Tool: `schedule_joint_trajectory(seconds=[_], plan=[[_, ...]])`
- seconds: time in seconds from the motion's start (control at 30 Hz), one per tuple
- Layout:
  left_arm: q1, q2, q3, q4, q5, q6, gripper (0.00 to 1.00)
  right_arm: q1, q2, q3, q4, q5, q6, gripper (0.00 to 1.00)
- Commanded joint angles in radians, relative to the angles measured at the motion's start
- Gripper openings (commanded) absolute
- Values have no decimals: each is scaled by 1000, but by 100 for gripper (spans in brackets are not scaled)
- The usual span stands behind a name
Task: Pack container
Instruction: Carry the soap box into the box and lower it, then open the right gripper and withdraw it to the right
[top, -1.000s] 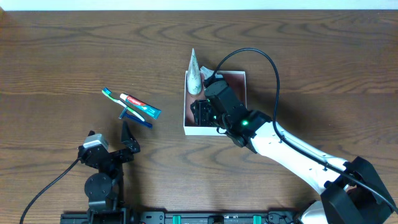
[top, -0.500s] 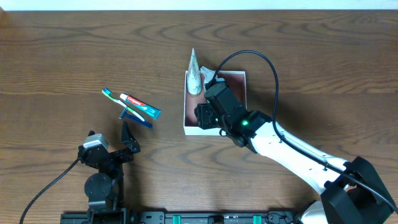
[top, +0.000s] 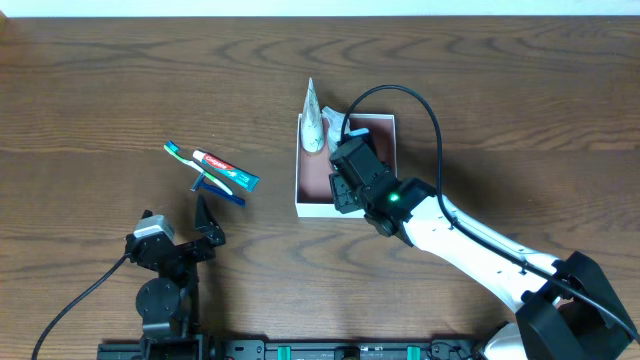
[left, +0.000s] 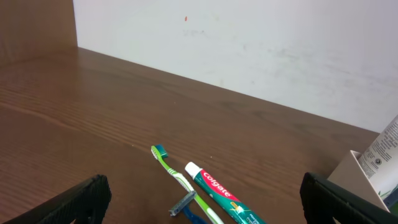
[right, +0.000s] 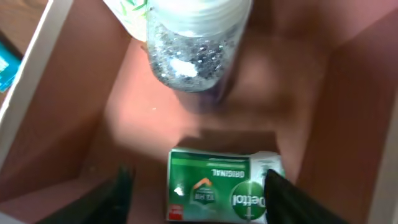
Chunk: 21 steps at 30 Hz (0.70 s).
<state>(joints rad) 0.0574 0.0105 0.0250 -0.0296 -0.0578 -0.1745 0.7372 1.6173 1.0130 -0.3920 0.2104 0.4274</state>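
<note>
Soap (right: 219, 190) lies loose in the container (right: 137, 143) between our right pincer's (right: 199, 180) parted fingers; our left pincer (left: 204, 188) gapes empty.

The left tool (top: 177, 222) is raised, its jaws spread wide. The right arm (top: 470, 240) stretches forward. The right tool (top: 338, 186) points down, jaws parted.

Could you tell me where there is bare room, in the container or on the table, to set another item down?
In the container, the pink floor between the white tube and the green soap packet is bare; the right gripper hangs over the soap end. On the table, the strip between container and toothpaste is free.
</note>
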Motion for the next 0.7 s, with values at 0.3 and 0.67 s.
schedule_joint_trajectory(seconds=[0.3,0.67], plan=[[4,-5,-21,-37,-9,21,98,-3,-26,11,-21,0,0,69],[4,-5,-21,-37,-9,21,98,-76,-413,34,-229,88,98,85]])
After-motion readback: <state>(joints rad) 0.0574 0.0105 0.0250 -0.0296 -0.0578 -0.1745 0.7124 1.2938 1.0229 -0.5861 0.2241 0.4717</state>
